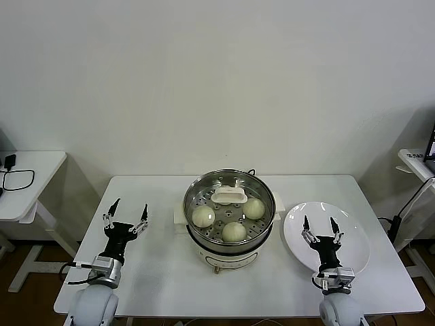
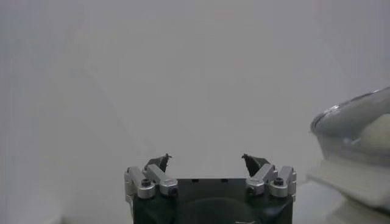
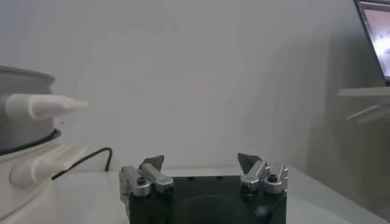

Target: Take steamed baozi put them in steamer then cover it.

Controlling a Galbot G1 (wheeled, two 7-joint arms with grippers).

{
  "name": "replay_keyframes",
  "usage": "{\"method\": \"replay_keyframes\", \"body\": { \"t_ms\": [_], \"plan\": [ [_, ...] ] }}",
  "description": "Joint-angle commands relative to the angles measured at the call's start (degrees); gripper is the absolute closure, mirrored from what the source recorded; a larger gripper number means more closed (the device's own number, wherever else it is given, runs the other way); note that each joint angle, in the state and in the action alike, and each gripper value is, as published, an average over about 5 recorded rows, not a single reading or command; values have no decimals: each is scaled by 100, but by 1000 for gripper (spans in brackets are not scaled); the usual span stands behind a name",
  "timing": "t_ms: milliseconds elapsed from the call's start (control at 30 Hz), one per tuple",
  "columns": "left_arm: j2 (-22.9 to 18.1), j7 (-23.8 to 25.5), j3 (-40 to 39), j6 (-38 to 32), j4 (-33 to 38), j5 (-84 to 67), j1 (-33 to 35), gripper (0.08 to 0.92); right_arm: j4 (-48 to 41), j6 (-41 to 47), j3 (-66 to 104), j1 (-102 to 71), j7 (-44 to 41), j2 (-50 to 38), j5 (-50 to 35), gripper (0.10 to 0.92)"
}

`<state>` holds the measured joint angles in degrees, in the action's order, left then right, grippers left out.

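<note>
Going left to right across the white table [image 1: 163, 272]: the left gripper [image 1: 126, 212] hovers over bare tabletop left of the pot, jaws spread as wide as they go, holding nothing. In the middle sits the steamer [image 1: 230, 241] with the cover [image 1: 229, 196] on it, white handle centred. Through the glass I count three steamed baozi [image 1: 203, 216]; if there's a fourth, it's probably hiding under the handle, can't tell. Just right of the pot is one plate [image 1: 353, 234], nothing on it, and the right gripper [image 1: 322, 227] hangs over its near edge, also wide open and empty.

So: one steamer, one cover, one plate, two grippers, three buns visible.

Looks basically finished to me. The main risk is an arm swinging inward and clipping the pot or nudging the lid off-centre, or the right fingers catching the plate rim when dropping.
</note>
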<state>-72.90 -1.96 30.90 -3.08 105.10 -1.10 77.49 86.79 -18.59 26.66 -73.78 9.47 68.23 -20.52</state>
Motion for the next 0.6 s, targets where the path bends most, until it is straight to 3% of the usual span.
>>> {"method": "replay_keyframes", "body": {
  "t_ms": [33,600],
  "plan": [
    [33,130,266,-415,-360,-580,168,177,59,64,21,-95,-22,-19,-54,203],
    [13,128,192,-450,-350,-517,177,177,104,66,2,-133,-1,-18,-51,203]
  ]
}}
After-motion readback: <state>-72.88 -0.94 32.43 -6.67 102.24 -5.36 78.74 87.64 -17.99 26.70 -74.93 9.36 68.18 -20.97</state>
